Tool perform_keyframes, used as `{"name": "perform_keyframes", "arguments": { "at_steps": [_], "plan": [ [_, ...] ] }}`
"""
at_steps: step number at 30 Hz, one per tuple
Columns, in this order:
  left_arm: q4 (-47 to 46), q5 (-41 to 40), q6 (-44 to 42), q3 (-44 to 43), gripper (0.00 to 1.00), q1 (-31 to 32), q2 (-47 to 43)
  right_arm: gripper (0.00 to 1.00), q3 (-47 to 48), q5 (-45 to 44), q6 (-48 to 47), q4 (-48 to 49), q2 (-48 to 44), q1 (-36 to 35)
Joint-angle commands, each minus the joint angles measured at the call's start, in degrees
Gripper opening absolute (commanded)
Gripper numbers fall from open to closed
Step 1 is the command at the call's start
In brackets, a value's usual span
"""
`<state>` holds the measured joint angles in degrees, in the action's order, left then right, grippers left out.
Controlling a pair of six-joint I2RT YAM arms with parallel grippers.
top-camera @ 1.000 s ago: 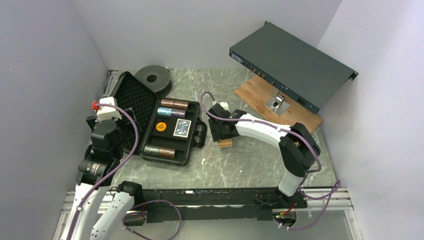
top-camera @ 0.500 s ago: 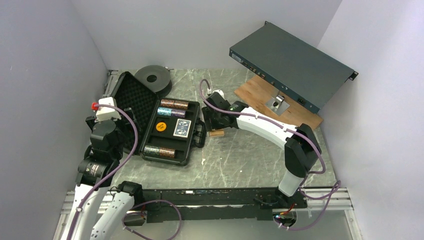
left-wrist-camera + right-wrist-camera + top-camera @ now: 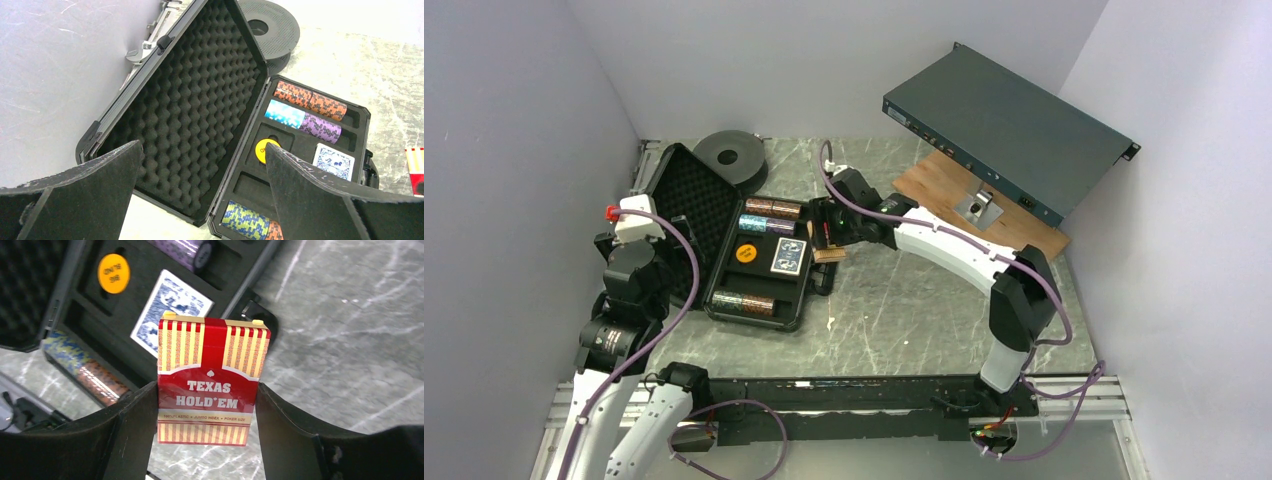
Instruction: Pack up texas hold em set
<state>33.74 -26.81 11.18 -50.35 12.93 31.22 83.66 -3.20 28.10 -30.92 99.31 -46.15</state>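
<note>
carrying the red deck (image 3: 210, 375), right gripper (image 3: 205, 392) has apparently reached the briefcase (image 3: 699, 205).

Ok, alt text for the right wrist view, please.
The right gripper grips a red Texas Hold'Em card deck, close to the open black case. Behind the deck, the case holds a blue deck, a yellow disc and chip stacks.

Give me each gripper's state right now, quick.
Left gripper: open, holding nothing.
Right gripper: closed on the red Texas Hold'em card deck.
</note>
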Motion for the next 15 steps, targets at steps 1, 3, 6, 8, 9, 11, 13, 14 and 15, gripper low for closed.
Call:
{"name": "perform_keyframes", "arguments": {
  "at_steps": [1,3,6,8,9,11,13,14,15],
  "plan": [
    [-1.8,0.4,-1.1,0.0,0.99,-0.3,-0.5,0.44,4.7,6.2,2.2,7.1,1.0,-0.4],
    [-1.8,0.4,-1.0,0.0,0.99,-0.4,-0.6,0.44,5.8,7.3,2.8,8.0,2.1,-0.7],
    [-1.8,0.4,-1.0,0.0,0.99,-0.4,-0.8,0.43,7.4,8.4,3.8,8.9,3.7,-1.4],
    [-1.8,0.4,-1.0,0.0,0.99,-0.4,-0.8,0.42,8.2,9.0,4.3,9.4,4.9,-1.8],
    [-1.8,0.5,-1.0,0.0,0.99,-0.4,-0.9,0.42,8.6,9.2,4.5,9.7,5.3,-1.9],
    [-1.8,0.6,-1.0,0.0,0.99,-0.4,-0.9,0.42,9.0,9.5,5.3,10.7,5.9,-2.5],
    [-1.8,0.7,-1.1,0.0,0.99,-0.4,-1.0,0.41,9.4,9.9,6.3,12.0,6.6,-3.1],
    [-1.8,0.7,-1.1,-0.1,0.99,-0.4,-1.1,0.41,9.6,10.2,7.0,12.7,7.0,-3.4],
    [-1.8,0.7,-1.0,0.0,0.99,-0.4,-1.1,0.41,9.9,10.8,7.6,13.5,7.5,-3.7]
  ]
}}
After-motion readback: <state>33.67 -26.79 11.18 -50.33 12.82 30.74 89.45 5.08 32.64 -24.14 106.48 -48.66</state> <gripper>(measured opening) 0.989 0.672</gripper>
